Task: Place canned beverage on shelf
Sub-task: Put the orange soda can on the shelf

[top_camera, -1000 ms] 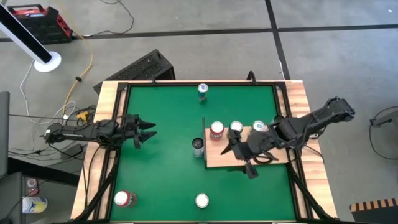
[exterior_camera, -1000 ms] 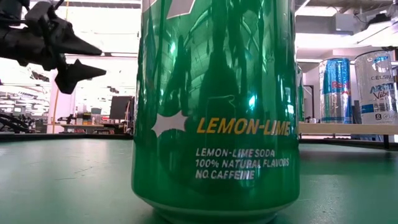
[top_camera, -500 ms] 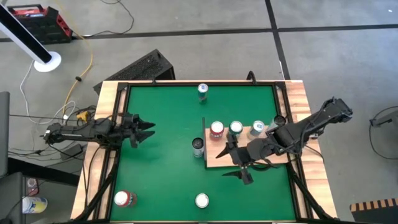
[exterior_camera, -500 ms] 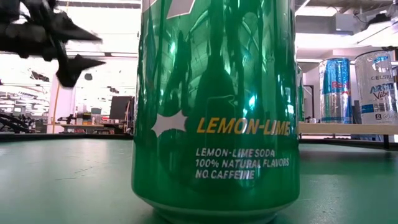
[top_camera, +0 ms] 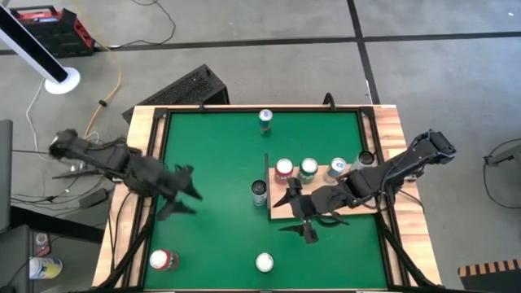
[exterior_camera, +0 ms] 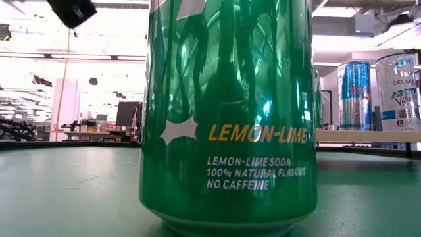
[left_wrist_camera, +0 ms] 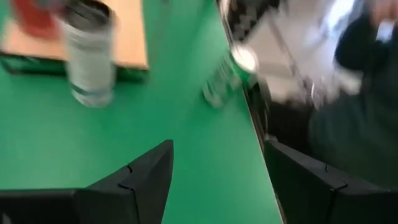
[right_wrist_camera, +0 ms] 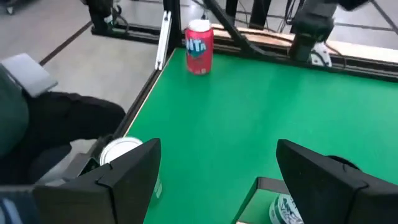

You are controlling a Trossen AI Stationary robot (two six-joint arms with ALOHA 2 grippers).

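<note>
Four cans stand on the shelf (top_camera: 358,205): a red can (top_camera: 283,169), a green-topped can (top_camera: 308,168), a pale can (top_camera: 338,169) and a dark can. A grey can (top_camera: 260,192) waits just beside its dark edge, on the green surface (top_camera: 220,146). The right end effector (top_camera: 297,213) hangs at the shelf's front corner, fingers spread wide and empty. A careless swing here could clip the grey can or topple the shelved row. The left end effector (top_camera: 181,194) sits out over the surface, parted and empty; a fast reach may knock the red soda can (top_camera: 161,260).
</note>
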